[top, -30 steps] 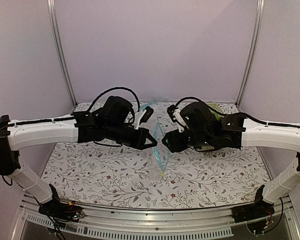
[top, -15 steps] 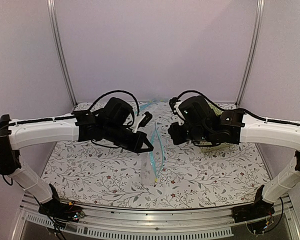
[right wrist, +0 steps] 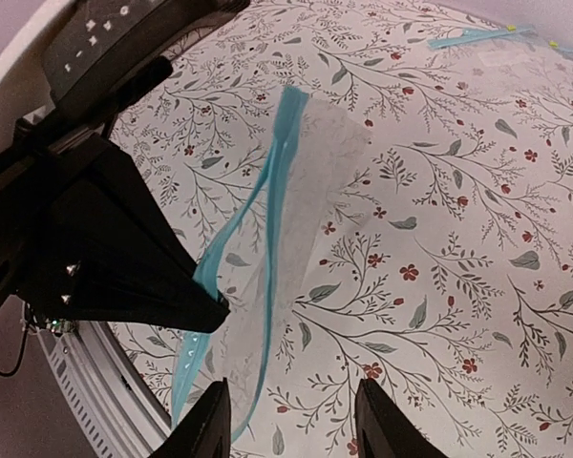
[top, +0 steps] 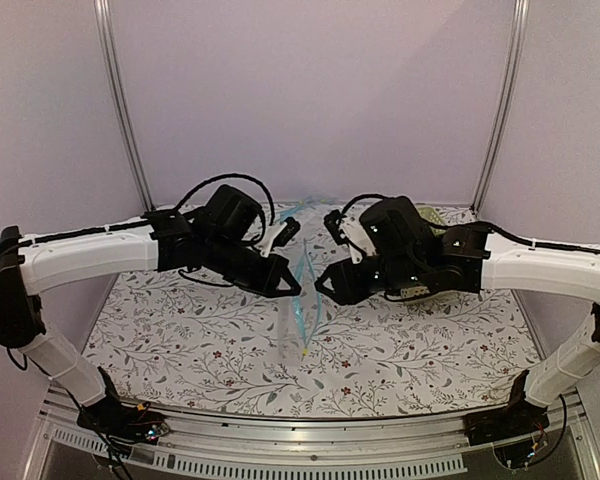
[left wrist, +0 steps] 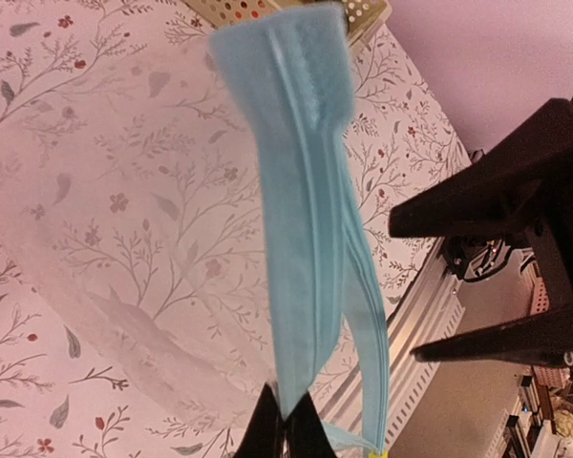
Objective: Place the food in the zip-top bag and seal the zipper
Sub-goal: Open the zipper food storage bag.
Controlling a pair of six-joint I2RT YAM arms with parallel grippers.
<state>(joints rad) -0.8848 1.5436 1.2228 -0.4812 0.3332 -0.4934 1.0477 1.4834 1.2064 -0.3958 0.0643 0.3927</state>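
One zip-top bag [right wrist: 315, 181] hangs, zipper [left wrist: 301, 239] pinched in the left gripper [left wrist: 285, 434]; the right gripper [right wrist: 291, 420] stands spread.

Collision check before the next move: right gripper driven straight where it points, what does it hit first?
Probably the zip-top bag, its clear panel hanging just ahead of the open right gripper. The left gripper, pinching the zipper, sits slightly off that line; depth is unclear.

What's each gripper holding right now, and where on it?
The left gripper pinches the zip-top bag by its zipper; the right gripper is open, holding nothing.
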